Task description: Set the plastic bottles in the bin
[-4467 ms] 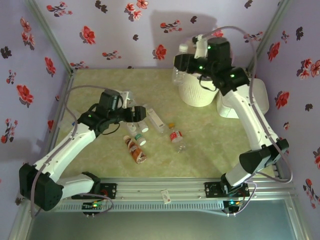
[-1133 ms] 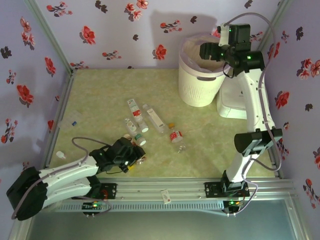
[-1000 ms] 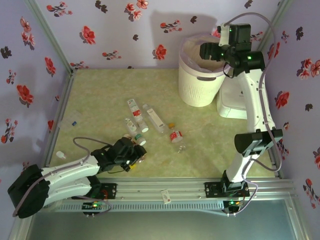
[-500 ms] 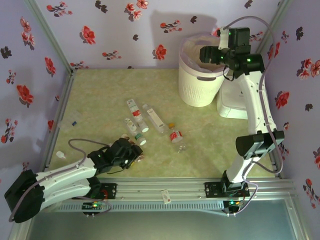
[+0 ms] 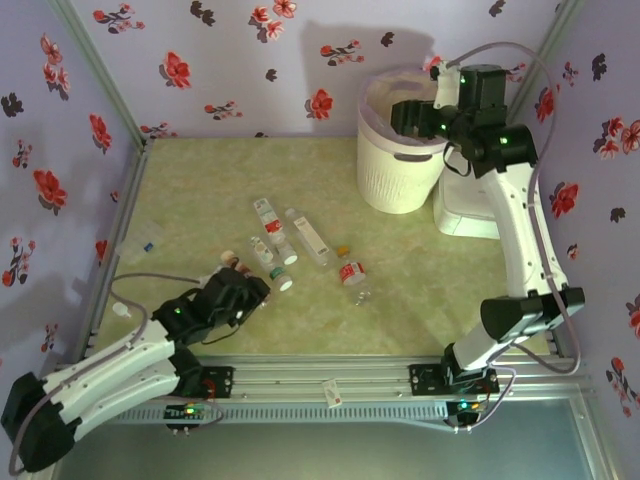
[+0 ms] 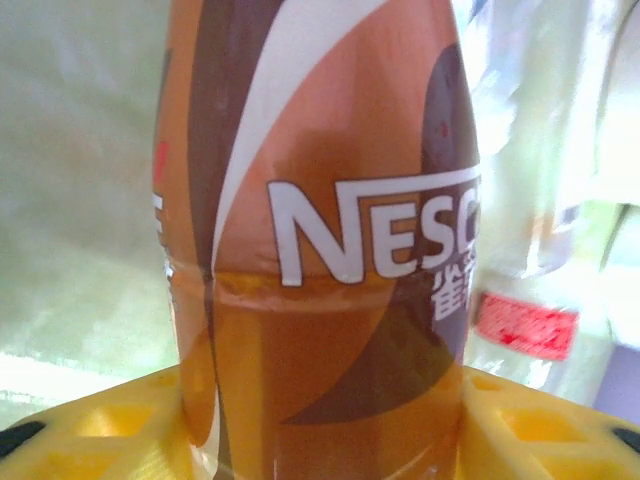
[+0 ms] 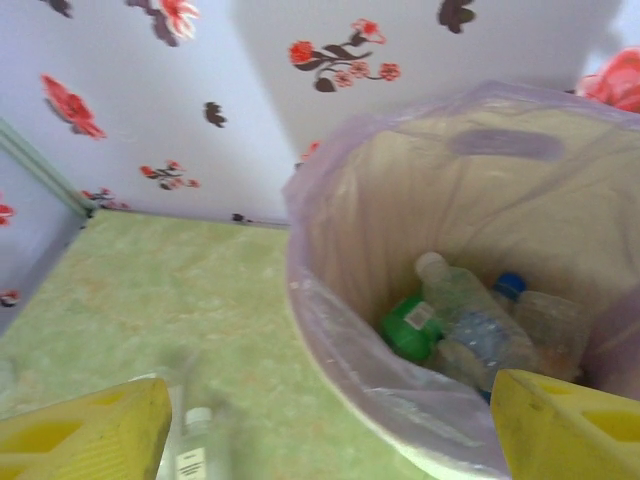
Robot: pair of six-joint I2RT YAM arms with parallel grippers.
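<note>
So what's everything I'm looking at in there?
bin: one, cream-white with pink liner, far right
bottles inside it: at least four, one green, others clear, at the bottom
loose bottles: about five, mostly clear with red labels, mid-table
orange-brown bottle: one, brown and white label, gripped by the left gripper
white box: one, right beside the bin
small bits: two, blue and white, left edge
table: one, pale green
walls: purple, red flowers
left gripper: one, yellow fingers, near edge
right gripper: one, yellow fingers, open, above the bin

Lab test cell: floral-papered walls (image 5: 200, 80), aluminium frame rail (image 5: 330, 372), marbled tabletop (image 5: 200, 180).
</note>
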